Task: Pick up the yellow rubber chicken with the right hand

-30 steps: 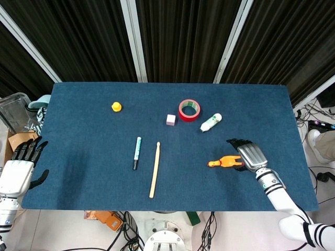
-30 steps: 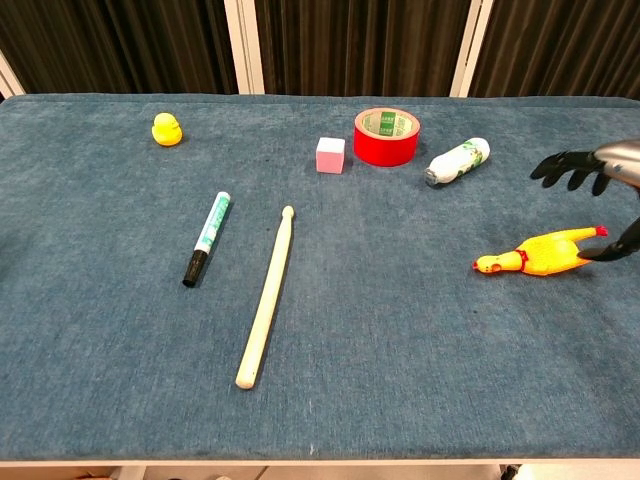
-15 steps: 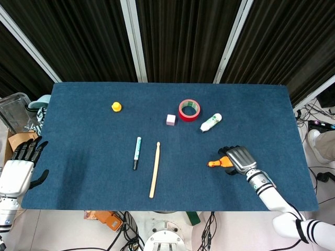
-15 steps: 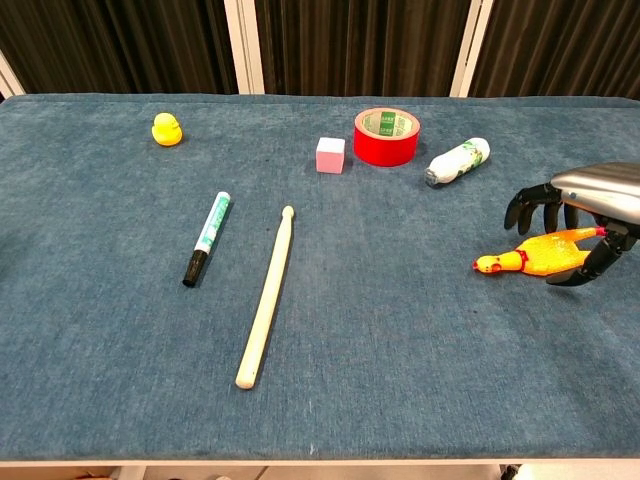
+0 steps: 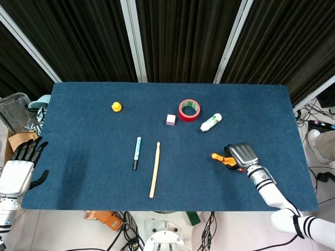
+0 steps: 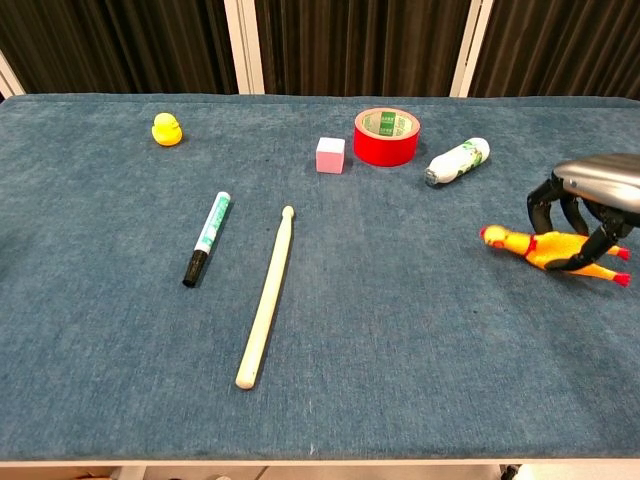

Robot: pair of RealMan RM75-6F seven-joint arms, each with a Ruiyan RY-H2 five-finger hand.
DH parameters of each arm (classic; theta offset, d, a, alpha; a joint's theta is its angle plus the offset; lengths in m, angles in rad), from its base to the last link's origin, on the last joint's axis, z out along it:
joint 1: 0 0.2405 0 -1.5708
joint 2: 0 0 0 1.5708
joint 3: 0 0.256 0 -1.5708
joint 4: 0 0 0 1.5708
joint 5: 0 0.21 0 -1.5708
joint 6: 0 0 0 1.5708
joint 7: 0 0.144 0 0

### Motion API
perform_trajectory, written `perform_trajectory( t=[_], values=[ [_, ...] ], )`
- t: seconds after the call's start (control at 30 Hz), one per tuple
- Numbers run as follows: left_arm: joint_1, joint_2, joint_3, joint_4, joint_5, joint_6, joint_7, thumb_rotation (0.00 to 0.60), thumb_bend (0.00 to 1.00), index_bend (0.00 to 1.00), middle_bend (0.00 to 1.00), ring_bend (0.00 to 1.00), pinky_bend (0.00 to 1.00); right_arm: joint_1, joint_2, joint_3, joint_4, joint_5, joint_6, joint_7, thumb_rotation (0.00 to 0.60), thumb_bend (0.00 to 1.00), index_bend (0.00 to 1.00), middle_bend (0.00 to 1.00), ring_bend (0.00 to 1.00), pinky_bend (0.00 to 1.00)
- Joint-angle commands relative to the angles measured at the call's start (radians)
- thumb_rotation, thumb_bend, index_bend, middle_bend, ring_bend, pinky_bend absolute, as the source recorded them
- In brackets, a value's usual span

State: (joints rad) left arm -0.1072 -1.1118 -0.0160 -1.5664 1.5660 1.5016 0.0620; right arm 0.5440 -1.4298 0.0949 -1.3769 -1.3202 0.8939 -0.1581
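A robot's right hand [image 6: 592, 205] is closing over the yellow rubber chicken [image 6: 548, 250] at about four o'clock on the blue tabletop [image 5: 94, 151], near its right edge. In the chest view the dark fingers [image 6: 542, 203] are curling down around the toy's body, with some reaching behind it and one hooking in front, so the hand appears to be gripping the chicken rather than hovering above it. Whether the toy is already clear of the cloth cannot be told from either view.

The chicken's long axis is running roughly from nine to three o'clock, tilted a little: its head is pointing toward nine, its red feet trailing toward four past the fingers. The hand is sitting over the rear half of the body, so the head end is sticking out free toward the middle of the tabletop. In the head view the chicken [image 5: 219, 157] is showing its orange head, neck and front of the body just beside the hand [image 5: 239, 156].

The left hand [image 5: 21, 170] is hanging off the tabletop's left edge at about eight o'clock, fingers spread and holding nothing, well apart from the toy. The right hand is plainly the nearer one, and the coming lift seems to depend on that grip across the body holding.
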Motion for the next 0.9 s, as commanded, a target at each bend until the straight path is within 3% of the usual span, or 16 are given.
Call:
perform_trajectory(
  t=[0.03, 0.23, 0.47, 0.7, 0.9],
  values=[
    [0.000, 0.001, -0.001, 0.000, -0.001, 0.000, -0.002, 0.600, 0.29, 0.10, 0.00, 0.00, 0.10, -0.006, -0.002, 0.013, 0.002, -0.042, 0.054, 0.071, 0.600, 0.55, 0.72, 0.60, 0.71, 0.83],
    [0.000, 0.001, 0.000, -0.001, -0.001, -0.001, -0.002, 0.600, 0.29, 0.10, 0.00, 0.00, 0.10, -0.018, 0.010, 0.040, 0.006, -0.121, 0.174, 0.207, 0.600, 0.55, 0.72, 0.60, 0.72, 0.83],
    [0.002, 0.002, -0.001, -0.003, -0.004, 0.000, -0.001, 0.600, 0.29, 0.10, 0.00, 0.00, 0.10, -0.023, -0.001, 0.114, 0.002, -0.177, 0.349, 0.336, 0.600, 0.55, 0.72, 0.60, 0.72, 0.84],
    [0.002, 0.002, -0.001, -0.005, -0.005, 0.000, -0.002, 0.600, 0.29, 0.10, 0.00, 0.00, 0.10, -0.018, -0.054, 0.174, 0.009, -0.198, 0.483, 0.359, 0.600, 0.55, 0.72, 0.60, 0.72, 0.85],
    [0.002, 0.003, -0.002, -0.004, -0.006, 0.000, -0.007, 0.600, 0.29, 0.10, 0.00, 0.00, 0.10, -0.018, -0.059, 0.169, -0.003, -0.211, 0.509, 0.360, 0.600, 0.55, 0.72, 0.60, 0.72, 0.85]
  ],
)
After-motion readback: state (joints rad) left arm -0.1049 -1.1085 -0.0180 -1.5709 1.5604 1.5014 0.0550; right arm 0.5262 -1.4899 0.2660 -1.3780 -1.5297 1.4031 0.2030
